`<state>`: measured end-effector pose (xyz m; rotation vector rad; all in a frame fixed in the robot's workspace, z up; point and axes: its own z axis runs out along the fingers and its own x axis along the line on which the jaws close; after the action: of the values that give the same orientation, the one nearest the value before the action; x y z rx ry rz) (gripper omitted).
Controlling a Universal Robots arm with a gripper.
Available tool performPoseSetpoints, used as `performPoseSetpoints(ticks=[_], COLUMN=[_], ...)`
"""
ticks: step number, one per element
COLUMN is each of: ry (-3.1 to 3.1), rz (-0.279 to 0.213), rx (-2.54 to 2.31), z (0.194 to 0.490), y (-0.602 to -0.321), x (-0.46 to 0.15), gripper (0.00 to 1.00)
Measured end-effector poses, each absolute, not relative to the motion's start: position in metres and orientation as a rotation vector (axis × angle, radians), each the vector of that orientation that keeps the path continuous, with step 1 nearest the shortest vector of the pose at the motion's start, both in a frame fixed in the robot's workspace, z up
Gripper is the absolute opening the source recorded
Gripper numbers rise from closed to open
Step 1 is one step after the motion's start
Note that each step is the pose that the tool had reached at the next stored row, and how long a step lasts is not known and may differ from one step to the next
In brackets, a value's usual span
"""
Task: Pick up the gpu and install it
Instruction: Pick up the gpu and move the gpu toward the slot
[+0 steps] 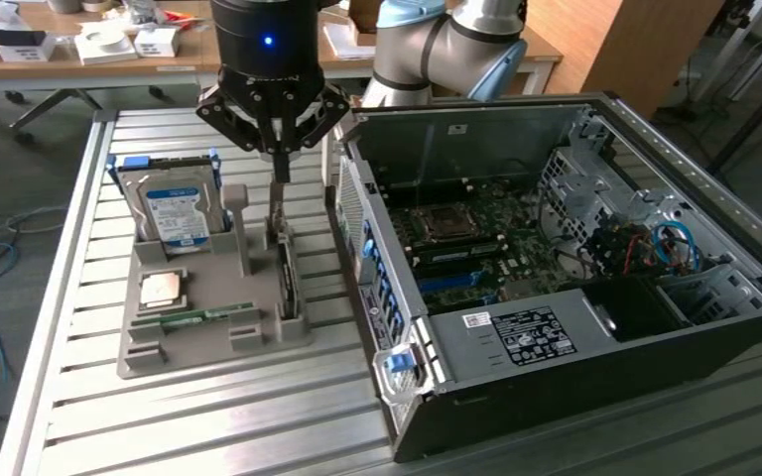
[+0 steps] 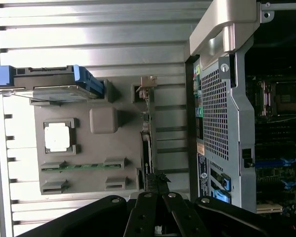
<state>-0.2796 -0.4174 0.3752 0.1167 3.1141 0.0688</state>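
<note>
The gpu (image 1: 285,273) stands on edge in a slot of the grey holder (image 1: 209,342), a thin dark card with a pale bracket end pointing up. My gripper (image 1: 279,177) hangs straight above it, jaws shut on nothing. In the wrist view the gpu (image 2: 147,140) appears edge-on, running from its bracket to my gripper (image 2: 158,183), where the fingertips are closed above its near end. The open computer case (image 1: 540,337) lies just to the exterior view's right of the holder, its motherboard (image 1: 467,248) exposed.
The holder also carries a hard drive (image 1: 176,208) with a blue-white label, a processor chip (image 1: 163,288), a green memory stick (image 1: 202,315) and a grey upright post (image 1: 238,213) close beside the gpu. The case's perforated wall (image 2: 222,113) rises near the card. Everything rests on a slatted metal table (image 1: 222,416).
</note>
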Motion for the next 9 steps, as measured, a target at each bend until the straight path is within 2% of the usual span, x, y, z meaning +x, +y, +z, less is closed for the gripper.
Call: performPoseSetpoints(ticks=[9], ry=[3.114], rz=[0.069], rx=[0.117], z=[0.3752], y=[-0.4174], x=[-0.2796], gripper=[0.11])
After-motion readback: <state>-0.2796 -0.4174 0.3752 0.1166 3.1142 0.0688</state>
